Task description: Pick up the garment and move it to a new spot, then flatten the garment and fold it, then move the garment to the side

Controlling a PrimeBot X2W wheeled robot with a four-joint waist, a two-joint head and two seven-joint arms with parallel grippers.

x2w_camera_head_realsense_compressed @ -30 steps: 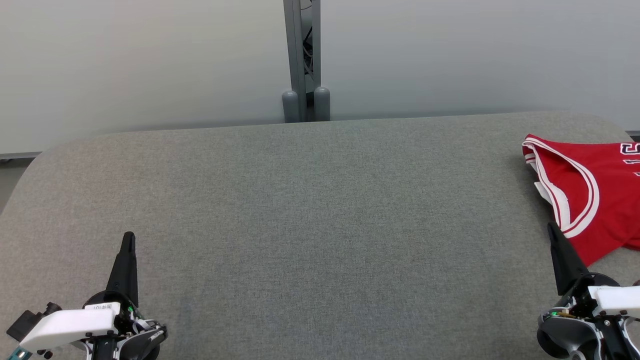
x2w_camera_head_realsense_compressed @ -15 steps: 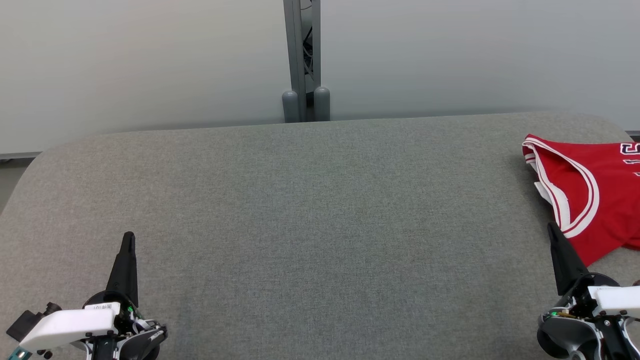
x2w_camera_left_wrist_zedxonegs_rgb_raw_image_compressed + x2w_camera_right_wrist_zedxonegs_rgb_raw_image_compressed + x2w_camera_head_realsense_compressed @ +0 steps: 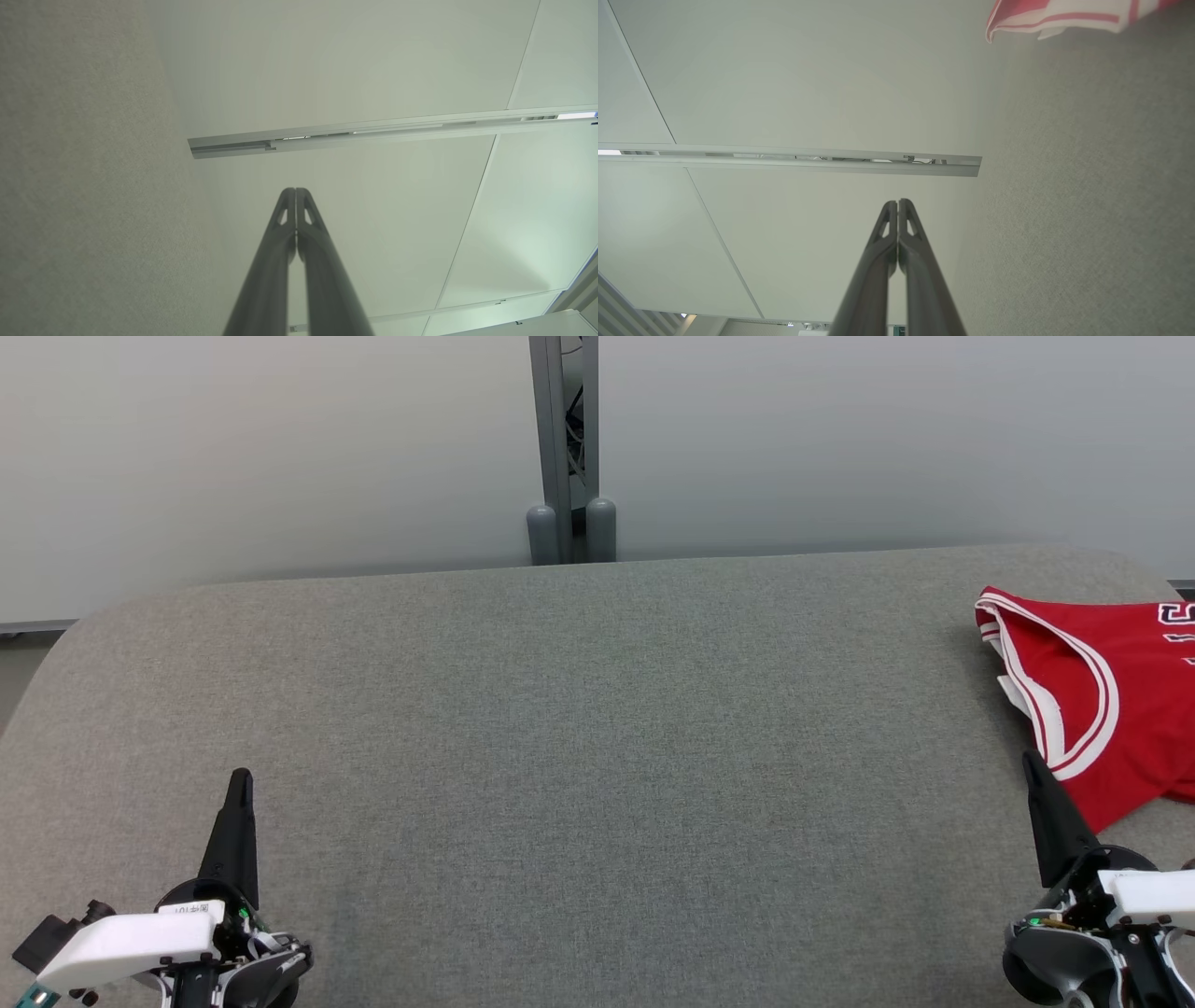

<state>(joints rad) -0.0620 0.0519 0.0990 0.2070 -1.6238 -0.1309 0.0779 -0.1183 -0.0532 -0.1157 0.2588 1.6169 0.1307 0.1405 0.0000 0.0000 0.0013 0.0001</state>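
Note:
The garment (image 3: 1116, 695) is a red jersey with white trim, lying at the far right of the grey table (image 3: 579, 756) and cut off by the head view's right edge. Its edge (image 3: 1064, 16) also peeks in at the top of the right wrist view. My right gripper (image 3: 1030, 762) is shut and holds nothing, its tip just left of the jersey's lower edge; its fingers (image 3: 898, 205) are pressed together. At the lower left my left gripper (image 3: 241, 777) is shut and holds nothing, far from the garment, its fingers (image 3: 295, 192) closed tip to tip.
A pale wall with a grey upright post (image 3: 565, 448) stands behind the table's far edge. The table's rounded corners show at far left and far right. A white rail (image 3: 373, 133) runs across the panels in both wrist views.

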